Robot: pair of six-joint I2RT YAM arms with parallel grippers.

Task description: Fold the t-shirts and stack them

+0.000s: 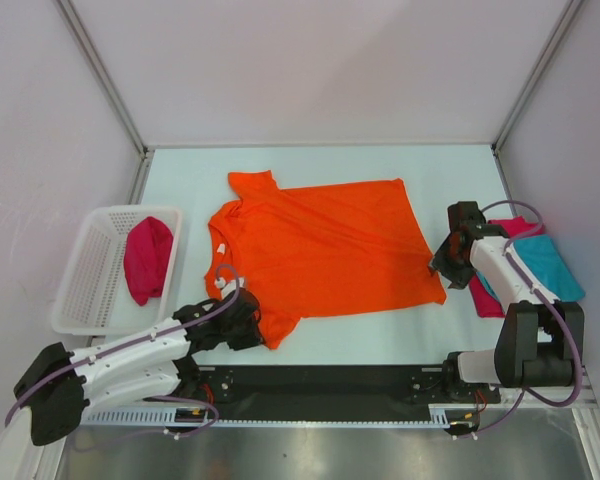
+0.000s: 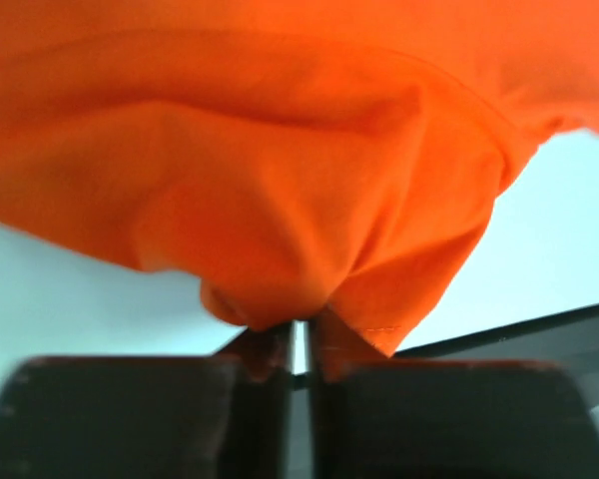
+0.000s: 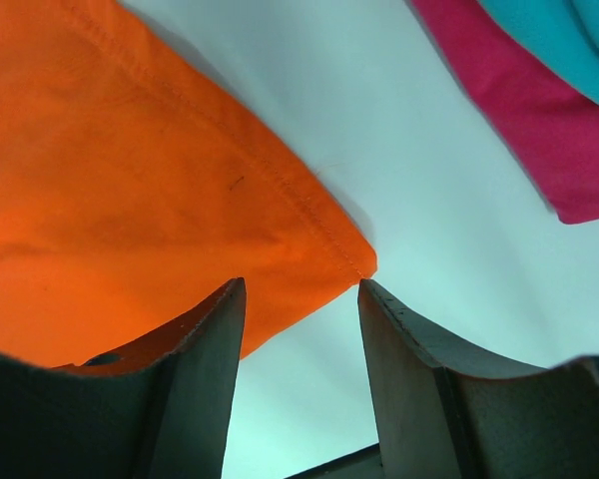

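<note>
One orange t-shirt (image 1: 320,250) lies spread mid-frame on the tabletop (image 1: 380,170), collar toward frame left, hem toward right, long axis running left to right. The left end effector (image 2: 301,344) pinches its lower sleeve. The right end effector (image 3: 301,299) stands spread at the lower-right hem corner, gripping nothing. Lifting now would likely drag and bunch the cloth, with only one side held.

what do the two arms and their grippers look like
Both the left arm and right arm have white link covers between bulky black joints, with a thin purple cable looping along each. The left gripper and right gripper are black; up close the fingers are dark, flat-faced wedges.
</note>
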